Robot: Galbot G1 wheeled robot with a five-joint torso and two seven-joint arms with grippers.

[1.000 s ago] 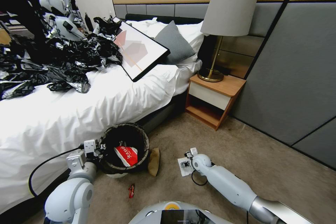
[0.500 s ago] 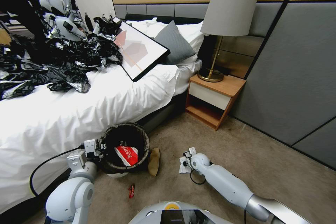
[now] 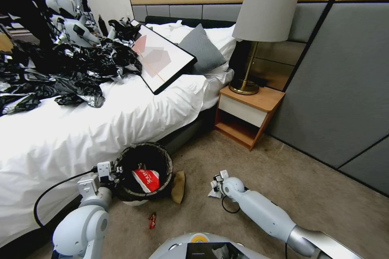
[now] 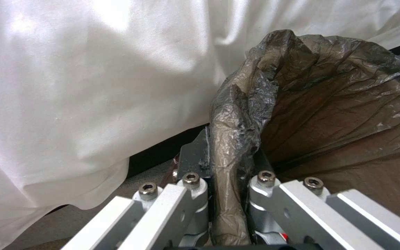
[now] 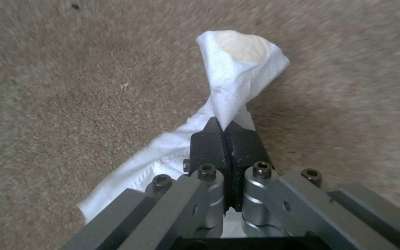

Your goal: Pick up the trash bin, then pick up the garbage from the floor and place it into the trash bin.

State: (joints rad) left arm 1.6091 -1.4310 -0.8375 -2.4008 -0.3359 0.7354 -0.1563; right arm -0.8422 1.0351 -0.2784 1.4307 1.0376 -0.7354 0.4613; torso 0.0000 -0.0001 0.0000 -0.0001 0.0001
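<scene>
The left gripper [image 4: 227, 194] is closed on the bag-covered rim of the trash bin [image 3: 162, 158], which is held up off the carpet [image 3: 251, 162] beside the bed [image 3: 101, 125]. A red-and-white wrapper [image 3: 146, 179] lies inside the bin. The right gripper [image 5: 226, 139] is low over the carpet, its jaws pressed together on a white tissue [image 5: 237, 69] that hangs twisted beyond the fingertips. Between the two grippers, a brown cardboard piece [image 3: 178, 186] lies on the carpet beside the bin, and a small red wrapper [image 3: 152, 220] lies near it.
</scene>
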